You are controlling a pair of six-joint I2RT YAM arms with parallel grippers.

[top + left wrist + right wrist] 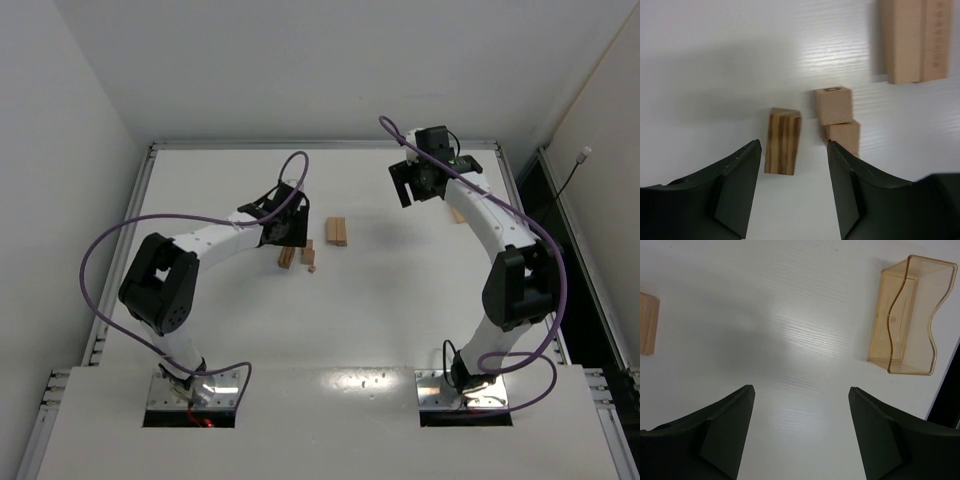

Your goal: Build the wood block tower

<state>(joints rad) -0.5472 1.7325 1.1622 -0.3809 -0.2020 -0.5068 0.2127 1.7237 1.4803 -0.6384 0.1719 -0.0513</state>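
Note:
My left gripper (289,236) is open and empty, just above the loose wood blocks. In the left wrist view, a striped-end block (782,142) lies just ahead of the open gripper (794,146), in line with the gap between the fingers. A square-ended block (833,105) and another (845,137) lie by the right finger. Two blocks lie side by side (915,40) further off; they also show in the top view (336,231). My right gripper (415,190) is open and empty over bare table (801,388). One block (647,325) shows at its left edge.
A translucent tan plastic tray (905,315) lies to the right of my right gripper, partly hidden behind the right arm in the top view (457,215). The white table ends at raised rails (320,145) at the back and sides.

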